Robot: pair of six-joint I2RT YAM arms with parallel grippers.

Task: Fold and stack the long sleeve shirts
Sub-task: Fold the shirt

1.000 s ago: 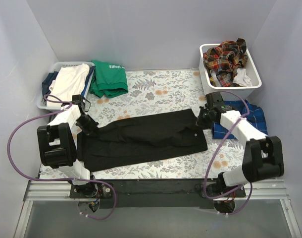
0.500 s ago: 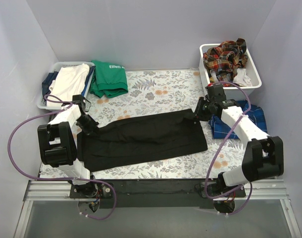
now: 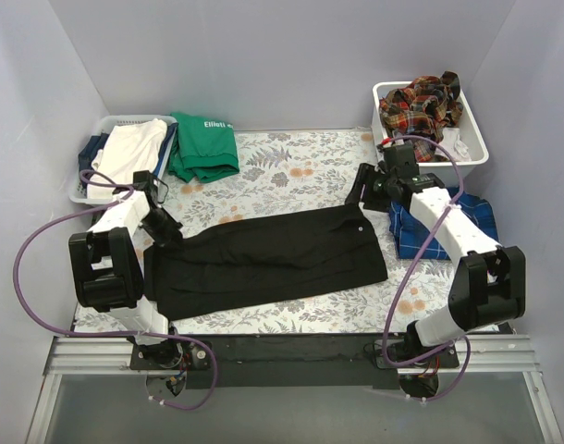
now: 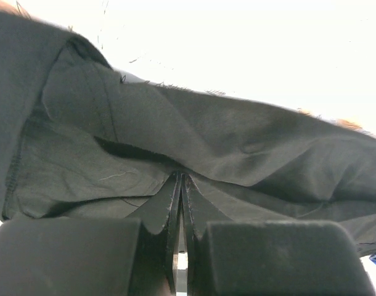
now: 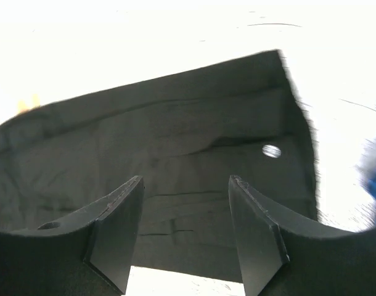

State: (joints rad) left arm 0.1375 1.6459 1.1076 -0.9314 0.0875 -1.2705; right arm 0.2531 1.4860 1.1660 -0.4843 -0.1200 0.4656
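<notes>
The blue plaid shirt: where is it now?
In the top view the blue plaid shirt lies on the table's right side, right of the black shirt and on the near side of the white bin.

The black long sleeve shirt (image 3: 273, 259) lies folded into a long flat band across the bench (image 3: 291, 171), slanting up to the right. The blue plaid shirt (image 3: 413, 239) lies just right of it. Red-orange plaid shirts (image 3: 419, 104) sit heaped in the white bin (image 3: 476, 148).
</notes>
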